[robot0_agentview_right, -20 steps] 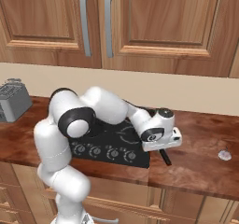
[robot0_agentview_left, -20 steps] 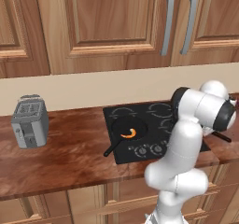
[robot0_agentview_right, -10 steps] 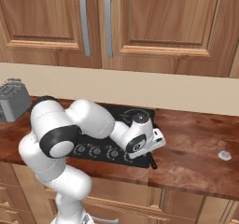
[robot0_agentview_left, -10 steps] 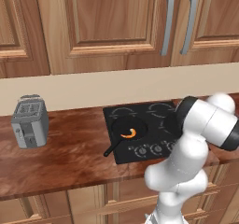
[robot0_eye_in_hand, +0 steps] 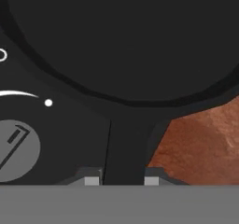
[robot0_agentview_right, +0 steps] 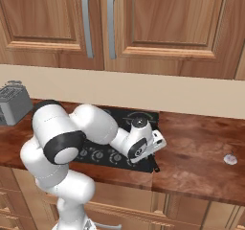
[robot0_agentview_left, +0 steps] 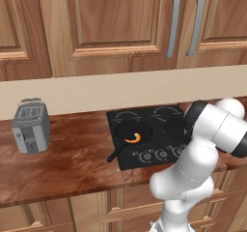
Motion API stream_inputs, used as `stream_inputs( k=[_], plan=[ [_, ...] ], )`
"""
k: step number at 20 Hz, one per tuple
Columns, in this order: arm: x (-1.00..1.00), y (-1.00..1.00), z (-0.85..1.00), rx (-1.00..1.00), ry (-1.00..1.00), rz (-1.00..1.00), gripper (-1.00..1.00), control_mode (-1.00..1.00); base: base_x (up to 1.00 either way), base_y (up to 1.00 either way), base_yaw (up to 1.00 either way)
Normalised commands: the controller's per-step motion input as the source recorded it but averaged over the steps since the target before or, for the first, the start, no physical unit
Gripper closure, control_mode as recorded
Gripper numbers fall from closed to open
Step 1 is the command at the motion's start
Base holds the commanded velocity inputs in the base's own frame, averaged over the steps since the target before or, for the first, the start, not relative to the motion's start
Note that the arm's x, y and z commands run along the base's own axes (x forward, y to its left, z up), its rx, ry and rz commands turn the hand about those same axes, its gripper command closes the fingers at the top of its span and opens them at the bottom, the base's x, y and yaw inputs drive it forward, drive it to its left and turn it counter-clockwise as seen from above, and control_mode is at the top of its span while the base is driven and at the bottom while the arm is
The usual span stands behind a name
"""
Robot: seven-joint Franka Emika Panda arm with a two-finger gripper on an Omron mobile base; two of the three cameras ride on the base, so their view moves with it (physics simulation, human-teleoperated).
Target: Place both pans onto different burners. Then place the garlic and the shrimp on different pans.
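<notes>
One black pan (robot0_agentview_left: 133, 133) sits on the front left burner of the black cooktop (robot0_agentview_left: 159, 124), with the orange shrimp (robot0_agentview_left: 133, 138) lying in it and its handle pointing to the front left. The two rear burners (robot0_agentview_left: 164, 112) are bare. The second pan (robot0_eye_in_hand: 121, 36) lies over the cooktop's front right corner. Its handle (robot0_eye_in_hand: 125, 148) runs between my fingertips (robot0_eye_in_hand: 92, 180), and my gripper (robot0_eye_in_hand: 121, 180) is shut on it. In the right base view my gripper (robot0_agentview_right: 149, 155) hangs low at that corner. The pale garlic (robot0_agentview_right: 230, 159) rests on the counter far to the right.
A silver toaster (robot0_agentview_left: 30, 125) stands on the wooden counter at the left. A control knob (robot0_eye_in_hand: 15, 148) lies just left of the held handle, and bare counter (robot0_eye_in_hand: 200, 143) lies to its right. Wooden cabinets hang above the back wall.
My hand has swung left and down with the second pan, from above the counter's right part to the cooktop's front right corner. The pan with the shrimp has stayed put.
</notes>
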Motion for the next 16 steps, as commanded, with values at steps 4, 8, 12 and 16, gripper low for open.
stream_inputs(
  k=[4, 8, 12, 16],
  plan=[
    [0.29, 0.05, 0.00, 0.00, 0.00, 0.04, 1.00, -1.00, 0.00, 0.00, 0.00],
    [0.16, 0.08, 0.00, 0.00, 0.00, 0.04, 1.00, -1.00, 0.00, 0.00, 0.00],
    [0.03, 0.11, 0.00, 0.00, 0.00, 0.04, 1.00, -1.00, 0.00, 0.00, 0.00],
    [0.03, 0.08, -0.09, 0.00, 0.01, 0.03, 1.00, -1.00, 0.00, 0.00, 0.00]
  ],
)
